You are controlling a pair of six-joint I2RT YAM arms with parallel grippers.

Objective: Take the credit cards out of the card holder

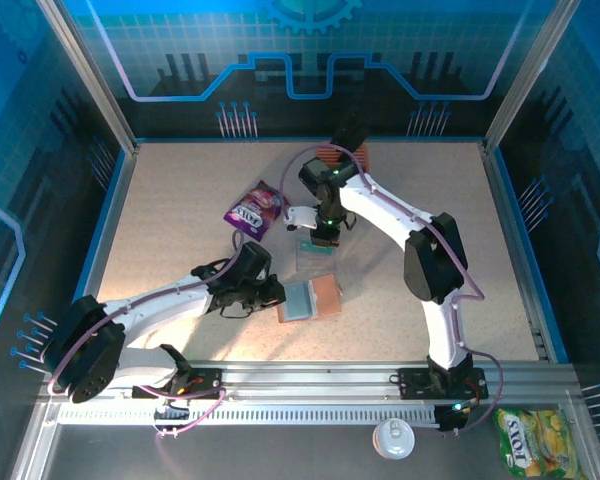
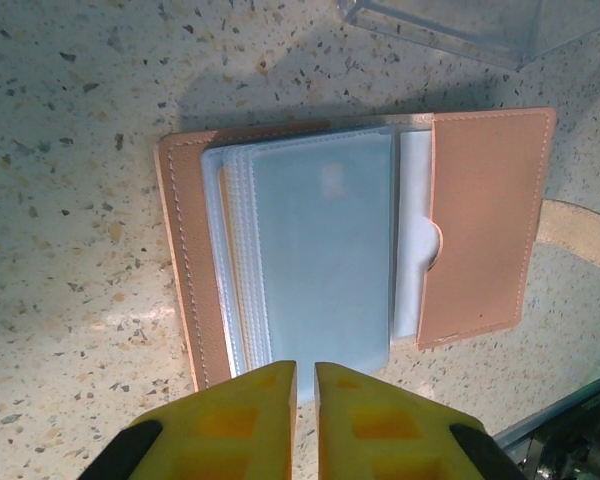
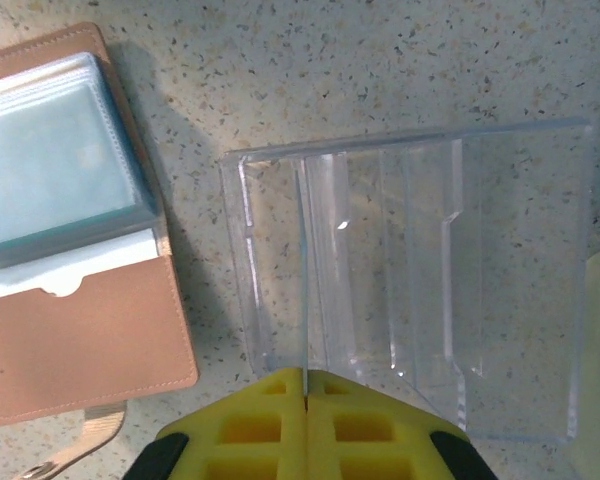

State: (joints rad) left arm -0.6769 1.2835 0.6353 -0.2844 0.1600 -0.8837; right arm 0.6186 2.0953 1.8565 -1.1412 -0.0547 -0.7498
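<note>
Near the tabletop's (image 1: pixel 180 200) middle the card holder (image 1: pixel 325 293) lies open, credit cards (image 2: pixel 320 250) tucked in its see-thru sleeves (image 2: pixel 232 300). Left claw (image 2: pixel 305 368) looks slightly open above the sleeves' edge; right claw (image 3: pixel 306 375) is clenched on the clear stand (image 3: pixel 430 280). Best way, I think: keep holder flat, pinch 1 card, slide it straight out.
</note>
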